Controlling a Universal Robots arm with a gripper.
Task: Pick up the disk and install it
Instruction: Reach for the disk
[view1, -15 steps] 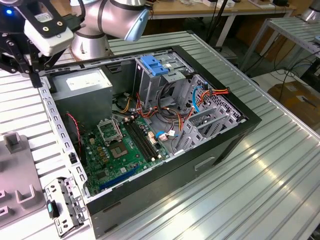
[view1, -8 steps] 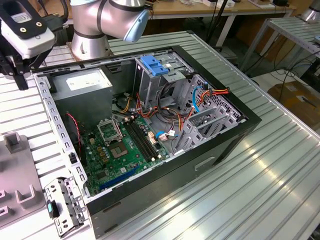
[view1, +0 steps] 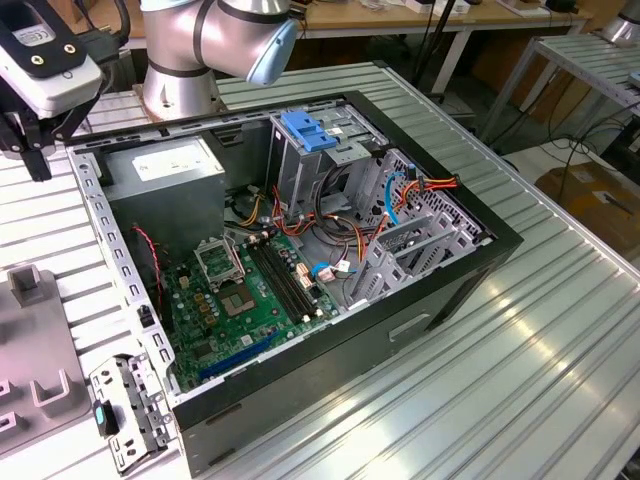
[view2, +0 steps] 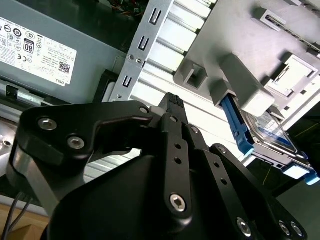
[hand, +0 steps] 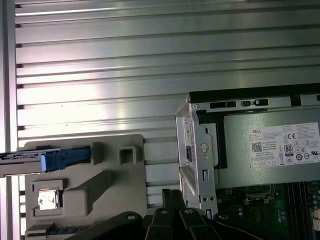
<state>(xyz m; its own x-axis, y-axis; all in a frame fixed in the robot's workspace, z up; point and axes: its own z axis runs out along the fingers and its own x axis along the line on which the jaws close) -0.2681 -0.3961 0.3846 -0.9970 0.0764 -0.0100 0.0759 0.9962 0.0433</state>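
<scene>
Disk (view2: 268, 131) sits slotted in the grey holder (view2: 215, 40), near but clear of the gripper (view2: 172, 101), jaws pinched together, empty.

Exterior view: high up, angled down, wide over open black computer case (view1: 330, 375) on ribbed aluminium tabletop (view1: 520, 400). First wrist view: straight down, mid-range. Second wrist view: closer, oblique. Shared in both wrist views: grey plastic fixture (view2: 225, 45) (hand: 115, 185), silver-grey disk w/ blue rails (view2: 267, 132) (hand: 20, 159), grey metal box w/ white sticker (view2: 35, 45) (hand: 270, 150). In the exterior view the box (view1: 165, 165) sits upper left of the frame.
</scene>
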